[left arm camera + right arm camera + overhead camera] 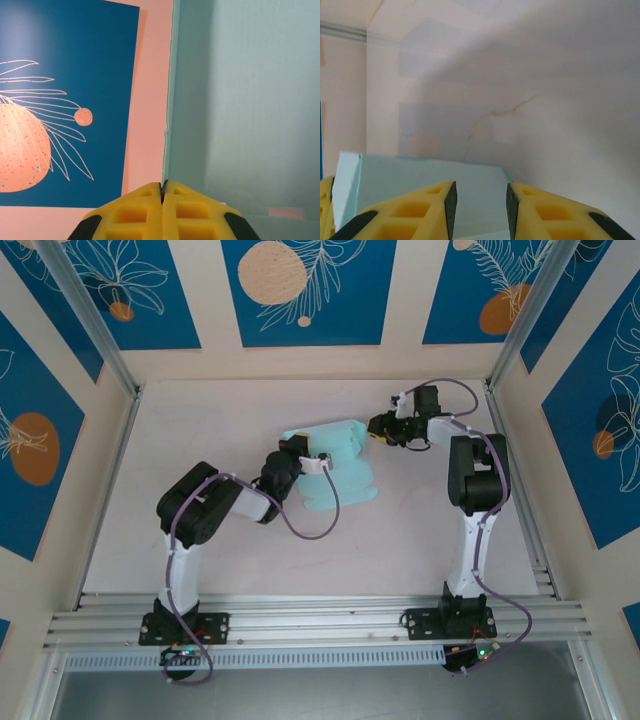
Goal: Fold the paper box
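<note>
The paper box [348, 485] is a pale light-blue card sheet, partly folded, lying mid-table with one panel raised at its far side. My left gripper [318, 462] is at the sheet's left edge. In the left wrist view its yellow fingers [140, 215] are pressed together on the thin edge of the upright card panel [250, 100], which rises from between the tips. My right gripper [373, 430] hovers at the sheet's far right corner. In the right wrist view the right gripper [480, 195] stands open, with a card panel [410, 175] just beyond and below the tips, nothing between them.
The pale table [200, 440] is walled by panels with blue and orange prints [300, 290]. Aluminium posts [90, 315] stand at the back corners and a rail [320, 620] runs along the near edge. Free surface lies left of and in front of the sheet.
</note>
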